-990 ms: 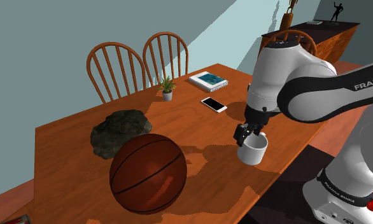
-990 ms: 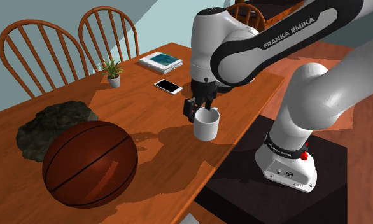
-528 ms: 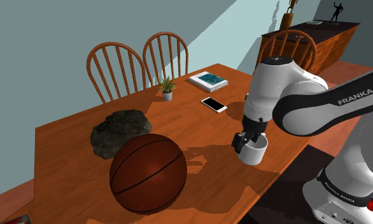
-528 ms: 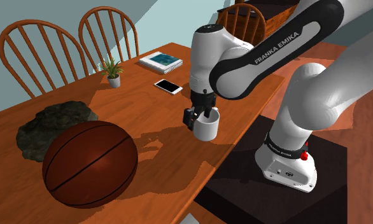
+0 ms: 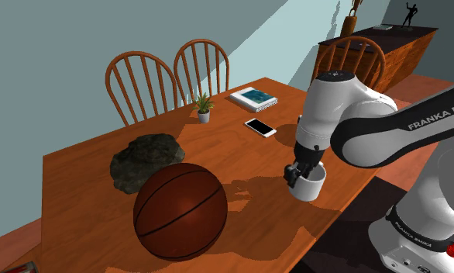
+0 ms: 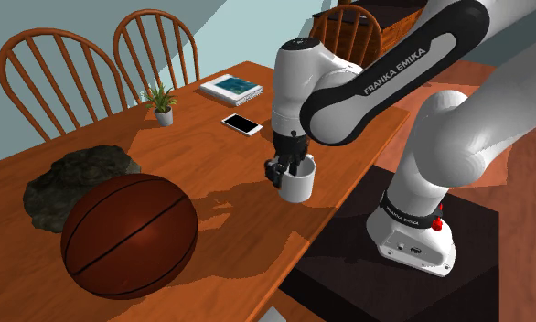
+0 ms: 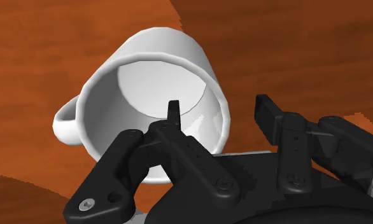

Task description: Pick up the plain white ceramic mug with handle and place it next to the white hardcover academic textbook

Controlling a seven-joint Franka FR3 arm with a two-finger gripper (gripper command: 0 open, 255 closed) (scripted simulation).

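Note:
The white mug (image 5: 311, 186) (image 6: 299, 187) stands upright near the table's edge closest to the stand, its handle (image 7: 64, 122) pointing away from my fingers. My black gripper (image 5: 298, 176) (image 6: 286, 170) (image 7: 219, 109) is down at the mug's rim and open. One finger (image 7: 174, 112) reaches inside the cup, the other (image 7: 265, 109) stands outside, so the wall lies between them with a gap on both sides. The white book with a blue cover picture (image 5: 254, 98) (image 6: 230, 88) lies flat at the table's far end.
On the wooden table (image 5: 86, 167) a large basketball (image 5: 180, 209) (image 6: 129, 235) and a dark rock-like lump (image 5: 146, 157) sit to the left of the mug. A white phone (image 5: 260, 127) and a small potted plant (image 5: 204, 107) lie between mug and book. Three chairs (image 5: 140, 81) stand behind.
The gripper came down from just above the mug until its fingers straddle the rim. The mug has stayed in place.

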